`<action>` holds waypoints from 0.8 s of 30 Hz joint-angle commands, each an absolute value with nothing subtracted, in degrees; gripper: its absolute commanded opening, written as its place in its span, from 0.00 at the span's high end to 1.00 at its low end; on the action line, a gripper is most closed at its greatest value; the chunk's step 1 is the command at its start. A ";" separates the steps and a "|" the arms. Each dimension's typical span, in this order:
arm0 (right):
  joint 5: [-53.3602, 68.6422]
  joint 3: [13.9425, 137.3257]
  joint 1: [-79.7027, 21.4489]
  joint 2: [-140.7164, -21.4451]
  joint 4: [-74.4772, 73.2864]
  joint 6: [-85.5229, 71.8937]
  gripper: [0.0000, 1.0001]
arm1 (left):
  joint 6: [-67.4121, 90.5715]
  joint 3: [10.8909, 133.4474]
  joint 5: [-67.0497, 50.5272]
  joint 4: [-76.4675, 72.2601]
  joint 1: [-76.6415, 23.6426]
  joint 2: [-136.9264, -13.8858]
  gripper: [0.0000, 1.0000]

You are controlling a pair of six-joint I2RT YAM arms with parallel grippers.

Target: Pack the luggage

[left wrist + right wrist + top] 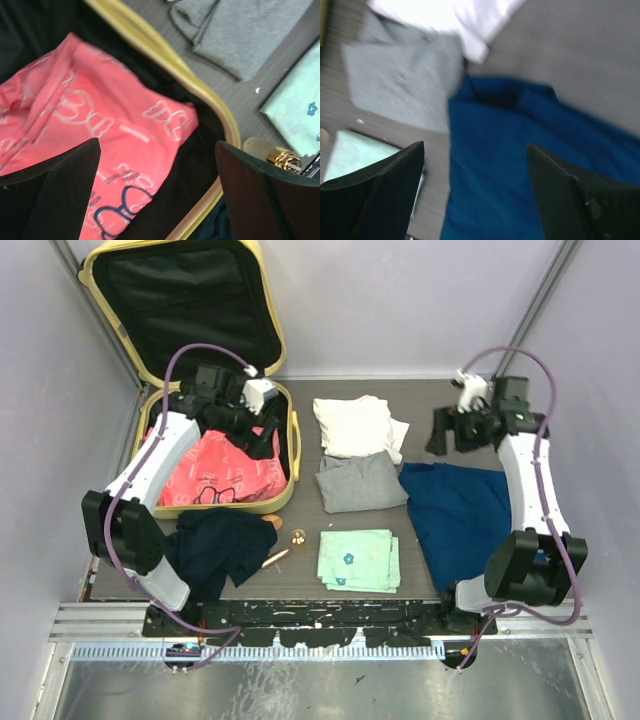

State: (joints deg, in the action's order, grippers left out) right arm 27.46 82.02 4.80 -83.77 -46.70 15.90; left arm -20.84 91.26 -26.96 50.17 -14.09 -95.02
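The pale-yellow luggage (228,509) lies open at the back left, its black-lined lid standing up. A pink printed garment (220,472) lies inside it and also shows in the left wrist view (100,125). My left gripper (264,443) hovers open and empty over the pink garment near the luggage's right rim (200,92). My right gripper (442,440) is open and empty above the far edge of a blue garment (460,510), which fills part of the right wrist view (530,165).
On the table lie a white folded garment (355,425), a grey one (360,482), a mint-green folded cloth (358,560), a dark navy garment (220,545) in front of the luggage, and a small gold object (298,537) with a thin stick (275,558) beside it.
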 commanded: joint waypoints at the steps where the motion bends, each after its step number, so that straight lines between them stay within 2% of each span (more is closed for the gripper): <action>1: 23.13 74.55 15.85 -79.25 -57.23 23.92 0.14 | -18.74 90.65 -26.37 44.37 -19.17 -93.63 0.02; 9: 15.79 63.52 32.26 -82.89 -55.26 28.22 0.19 | -16.38 91.27 -27.17 43.98 -21.70 -96.45 0.02; 15: 16.75 59.58 33.40 -89.40 -46.66 23.47 0.23 | -16.27 91.09 -26.93 44.25 -21.71 -97.18 0.02; 19: 16.61 61.52 33.40 -96.44 -39.83 15.43 0.27 | -16.66 90.73 -25.61 44.15 -21.71 -97.61 0.02; 24: 17.76 71.37 33.39 -104.12 -36.02 6.80 0.32 | -16.73 91.44 -24.41 44.03 -21.71 -98.55 0.02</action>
